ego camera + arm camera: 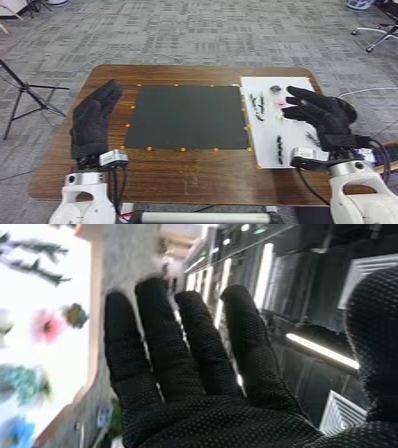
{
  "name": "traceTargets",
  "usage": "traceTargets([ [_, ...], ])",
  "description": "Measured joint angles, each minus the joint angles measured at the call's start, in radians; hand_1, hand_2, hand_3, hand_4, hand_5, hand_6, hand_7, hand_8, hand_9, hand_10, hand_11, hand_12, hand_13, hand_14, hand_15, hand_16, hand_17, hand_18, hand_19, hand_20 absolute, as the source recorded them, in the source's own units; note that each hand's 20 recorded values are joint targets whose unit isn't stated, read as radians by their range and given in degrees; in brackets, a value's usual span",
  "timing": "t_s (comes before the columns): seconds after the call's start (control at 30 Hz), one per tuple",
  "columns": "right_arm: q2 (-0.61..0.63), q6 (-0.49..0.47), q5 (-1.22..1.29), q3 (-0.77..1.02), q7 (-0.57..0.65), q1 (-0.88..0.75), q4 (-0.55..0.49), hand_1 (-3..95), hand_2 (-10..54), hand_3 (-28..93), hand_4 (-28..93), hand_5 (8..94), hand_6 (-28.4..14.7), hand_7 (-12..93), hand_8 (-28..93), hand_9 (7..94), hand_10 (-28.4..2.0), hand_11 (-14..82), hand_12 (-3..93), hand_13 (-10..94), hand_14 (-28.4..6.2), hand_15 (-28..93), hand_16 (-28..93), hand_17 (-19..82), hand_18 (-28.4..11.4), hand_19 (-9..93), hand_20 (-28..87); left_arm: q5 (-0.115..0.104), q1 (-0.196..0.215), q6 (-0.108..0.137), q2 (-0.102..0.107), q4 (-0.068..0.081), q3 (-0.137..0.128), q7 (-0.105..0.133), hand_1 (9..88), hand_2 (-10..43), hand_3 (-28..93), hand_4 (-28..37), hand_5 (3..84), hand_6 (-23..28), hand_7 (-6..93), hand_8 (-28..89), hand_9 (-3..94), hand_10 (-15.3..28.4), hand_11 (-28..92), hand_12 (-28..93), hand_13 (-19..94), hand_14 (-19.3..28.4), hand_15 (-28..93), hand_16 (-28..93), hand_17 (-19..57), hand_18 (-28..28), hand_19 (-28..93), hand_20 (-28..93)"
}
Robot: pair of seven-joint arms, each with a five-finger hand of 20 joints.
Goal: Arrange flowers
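Picking stage, it seems: brown wooden table point(155, 180), dark mat point(187, 117), white sheet point(263, 152), flowers.
The right hand point(324, 114), released, is over the sheet; the left hand point(91, 122), relaxed, beside the mat. Dark sprigs point(258, 107) and a pink flower point(48, 326) lie on the sheet; next calls for lowering and pinching one stem.

Brown wooden table point(209, 180) with 1 dark mat point(185, 117), 1 white sheet point(265, 154) alongside, small orange markers point(183, 149)
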Motion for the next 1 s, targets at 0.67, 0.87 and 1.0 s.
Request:
traceTargets([
  [0.67, 0.192, 0.122, -0.967, -0.252, 0.466, 0.004, -0.002, 39.7, -9.5, 58, -19, 73.4, -1.1, 22, -5, 82.4, -11.5, 42.3, 34.8, 90, -3.3, 58, 34, 59, -15.8, 93, 49, 0.032, 0.004, -0.012, 0.000, -0.006, -0.017, -0.015, 22.7, -4.5, 71, -22.9, 46.5, 3.5, 11.6, -7, 43.6, 13.7, 18, 12, 32, 16.3, 12, 3, 2.6, 11.0, 7, 15],
  [0.87, 0.232, 0.015, -0.949, -0.256, 0.493, 0.019, 0.016, 39.9, -9.5, 58, -19, 73.5, -1.2, 22, -4, 82.8, -11.4, 42.0, 35.2, 91, -3.1, 58, 35, 60, -15.3, 93, 50, 0.036, 0.006, -0.021, 0.001, -0.009, -0.025, -0.015, 22.7, -4.7, 71, -22.7, 46.4, 3.5, 11.6, -7, 43.6, 13.7, 18, 12, 32, 16.3, 12, 3, 2.6, 11.0, 7, 15],
  [1.0, 0.242, -0.028, -0.945, -0.257, 0.509, 0.030, 0.022, 40.4, -9.5, 58, -18, 73.4, -1.3, 22, -4, 83.3, -11.4, 42.1, 35.2, 91, -3.1, 58, 35, 61, -15.0, 93, 50, 0.037, 0.009, -0.025, 0.002, -0.012, -0.028, -0.017, 22.8, -4.7, 71, -22.6, 46.4, 3.4, 11.5, -7, 43.7, 13.6, 18, 12, 32, 16.4, 12, 3, 2.6, 11.1, 7, 15],
])
